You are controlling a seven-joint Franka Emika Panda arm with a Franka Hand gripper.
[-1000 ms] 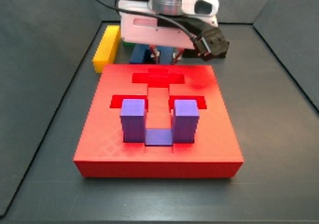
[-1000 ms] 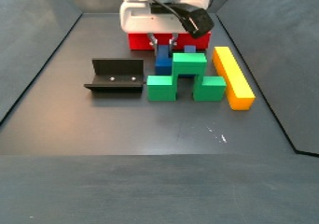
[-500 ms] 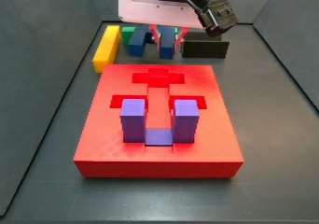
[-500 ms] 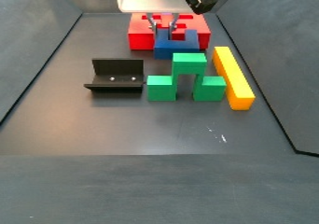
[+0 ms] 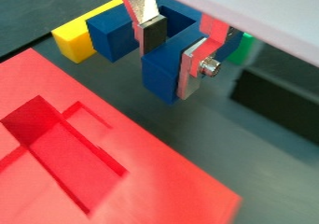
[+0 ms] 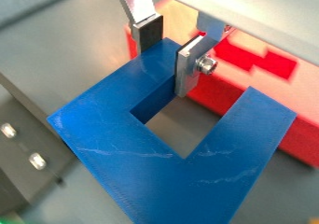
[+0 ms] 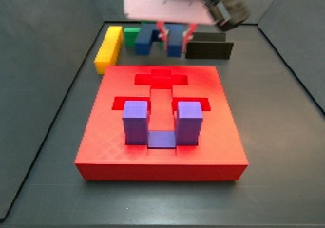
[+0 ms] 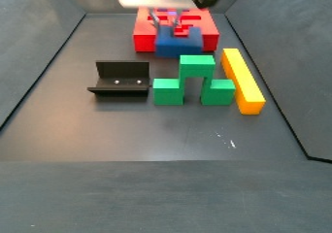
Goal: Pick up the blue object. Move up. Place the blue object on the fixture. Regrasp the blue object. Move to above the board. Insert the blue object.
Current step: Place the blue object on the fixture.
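Note:
The blue object [image 7: 169,44] is a U-shaped block hanging off the floor, and my gripper [image 7: 169,30] is shut on one of its prongs. In both wrist views that prong sits squeezed between the dark pads of my gripper [image 5: 171,50], and in the second the blue object [image 6: 174,148] spreads wide below them. In a side view the blue object [image 8: 173,46] hangs in front of the red board [image 8: 205,28]. The red board [image 7: 152,127] carries a purple U-shaped block [image 7: 162,123] in one recess. The black fixture [image 8: 119,82] stands on the floor, apart from my gripper.
A green stepped block [image 8: 195,80] and a long yellow bar [image 8: 242,80] lie beside the fixture. The yellow bar [image 7: 110,47] lies just beyond the board's far edge. Dark sloping walls enclose the floor on all sides.
My gripper has risen with the blue object held in it, lifting it off the floor. The other pieces have not moved.

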